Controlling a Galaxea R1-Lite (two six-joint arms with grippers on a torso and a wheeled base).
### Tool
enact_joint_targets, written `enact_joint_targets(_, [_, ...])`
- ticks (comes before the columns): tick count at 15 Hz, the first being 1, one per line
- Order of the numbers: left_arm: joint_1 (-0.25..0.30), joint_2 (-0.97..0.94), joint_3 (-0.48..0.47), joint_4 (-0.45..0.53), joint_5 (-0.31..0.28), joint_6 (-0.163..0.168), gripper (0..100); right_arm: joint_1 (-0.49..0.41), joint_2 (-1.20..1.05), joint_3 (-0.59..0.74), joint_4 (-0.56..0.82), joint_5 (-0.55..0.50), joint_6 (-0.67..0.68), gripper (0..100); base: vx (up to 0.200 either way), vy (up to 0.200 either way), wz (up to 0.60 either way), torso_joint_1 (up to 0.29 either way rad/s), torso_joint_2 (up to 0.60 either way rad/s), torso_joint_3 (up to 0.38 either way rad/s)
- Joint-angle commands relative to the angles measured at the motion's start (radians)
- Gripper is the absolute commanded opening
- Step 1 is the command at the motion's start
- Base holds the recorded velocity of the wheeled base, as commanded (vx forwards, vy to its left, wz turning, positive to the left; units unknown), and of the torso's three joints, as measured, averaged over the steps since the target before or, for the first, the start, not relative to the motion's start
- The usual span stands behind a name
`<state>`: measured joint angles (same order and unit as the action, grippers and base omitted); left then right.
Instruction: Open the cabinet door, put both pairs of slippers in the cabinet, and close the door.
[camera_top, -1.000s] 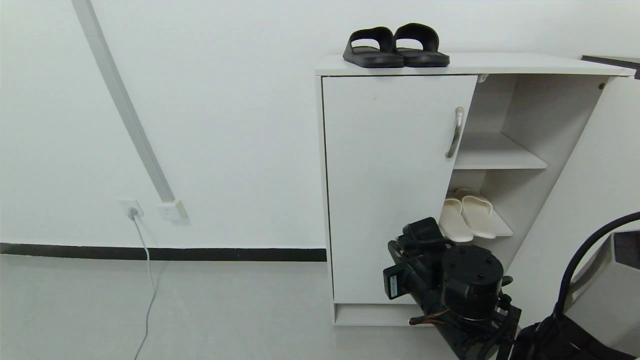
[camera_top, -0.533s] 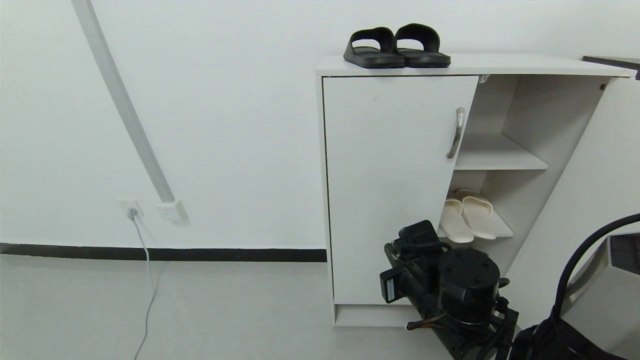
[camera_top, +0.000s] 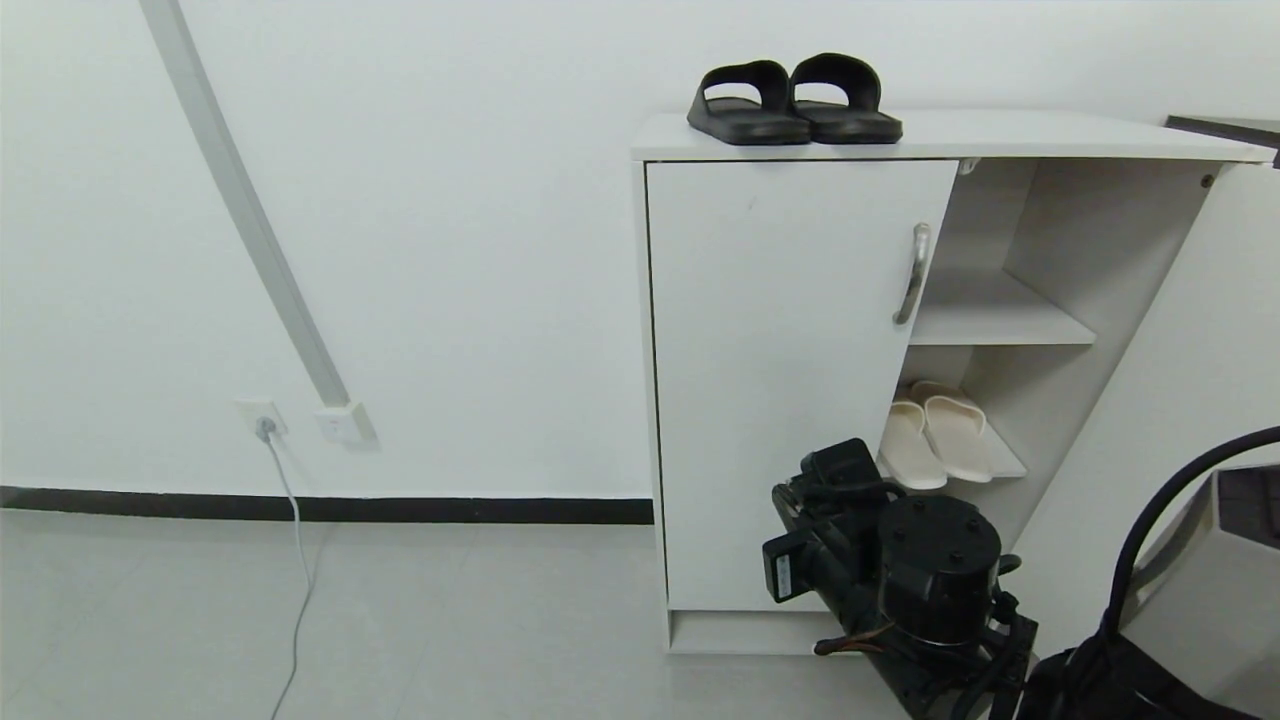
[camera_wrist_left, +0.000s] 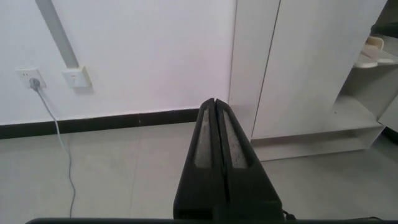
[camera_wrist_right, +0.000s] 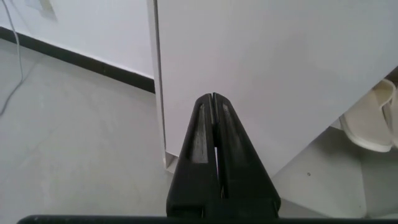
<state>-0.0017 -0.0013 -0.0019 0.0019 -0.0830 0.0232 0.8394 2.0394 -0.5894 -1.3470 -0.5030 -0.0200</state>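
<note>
black slippers (camera_top: 795, 105) sit by the cabinet's (camera_top: 1050, 135) top edge, right door (camera_top: 1200, 350) open.

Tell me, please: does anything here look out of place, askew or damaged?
Only the black slippers stand out: they sit on top of the cabinet, not inside it, while the white slippers lie on a lower shelf. The right door stands open. Nothing looks spilled or damaged.

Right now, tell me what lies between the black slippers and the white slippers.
In the head view: the cabinet top, then one bare shelf.
</note>
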Motion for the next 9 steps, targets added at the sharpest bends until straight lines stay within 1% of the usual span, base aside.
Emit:
enact_joint_targets(1, [0.0, 0.001, 0.0, 0.0, 0.0, -0.002, 0, 0.0, 0.005, 0.0, 0.003, 0.0, -0.001, 0, 0.0, 0.0, 0.0, 0.012, -0.17, -0.334])
enact_joint_targets(4, [0.0, 0.001, 0.0, 0.0, 0.0, 0.0, 0, 0.0, 0.005, 0.002, 0.003, 0.0, -0.001, 0, 0.0, 0.0, 0.0, 0.041, -0.49, -0.365])
enact_joint_targets(9, [0.0, 0.001, 0.0, 0.0, 0.0, 0.001, 0, 0.0, 0.005, 0.002, 0.003, 0.0, -0.001, 0, 0.0, 0.0, 0.0, 0.105, -0.46, -0.352])
